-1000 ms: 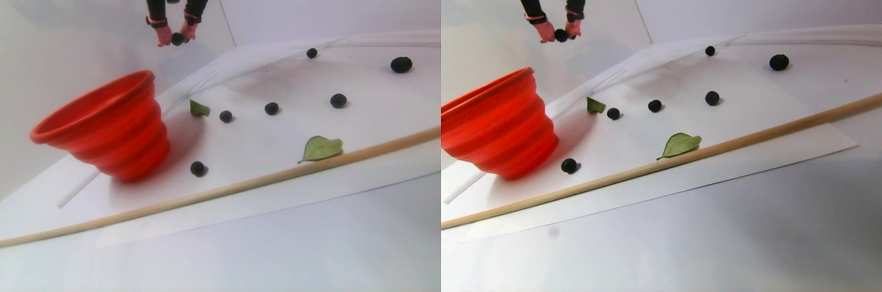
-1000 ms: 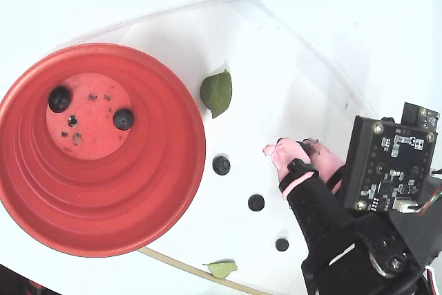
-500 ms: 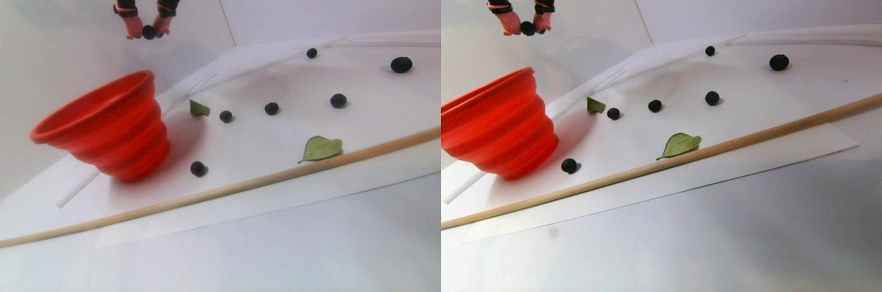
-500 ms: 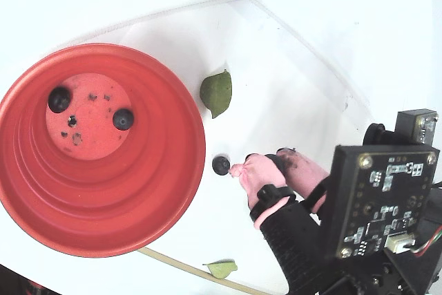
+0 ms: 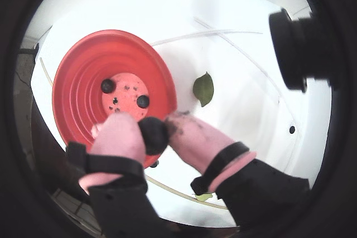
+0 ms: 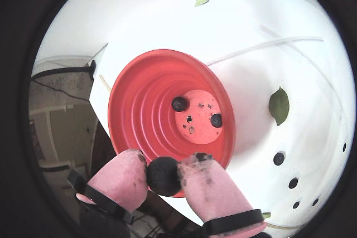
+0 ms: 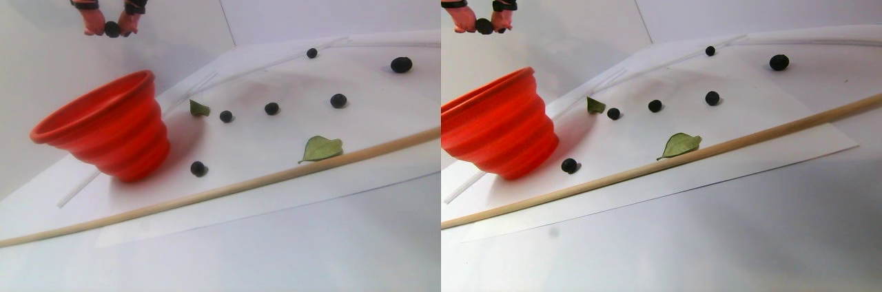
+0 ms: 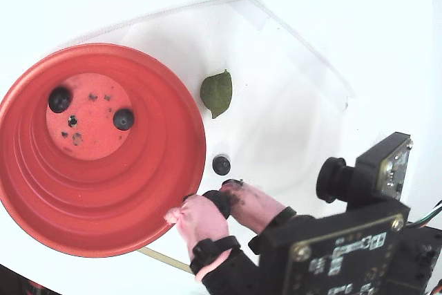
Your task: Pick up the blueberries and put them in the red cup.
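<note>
My gripper (image 5: 153,134) has pink fingertips and is shut on a dark blueberry (image 5: 154,136), also seen in another wrist view (image 6: 163,175). It hangs above the near rim of the red cup (image 5: 83,82), high over the table in the stereo pair view (image 7: 111,28). Two blueberries (image 6: 179,103) (image 6: 216,120) lie on the cup's bottom. In the fixed view the gripper (image 8: 219,203) sits over the cup's rim (image 8: 197,170). Several blueberries lie on the white sheet, one beside the cup (image 7: 198,168).
Green leaves (image 7: 320,148) (image 7: 198,108) lie on the white sheet (image 7: 358,127). A long wooden stick (image 7: 227,187) runs along the sheet's front edge. A thin white tube (image 7: 275,61) crosses the back. A camera module (image 8: 366,170) rides beside the gripper.
</note>
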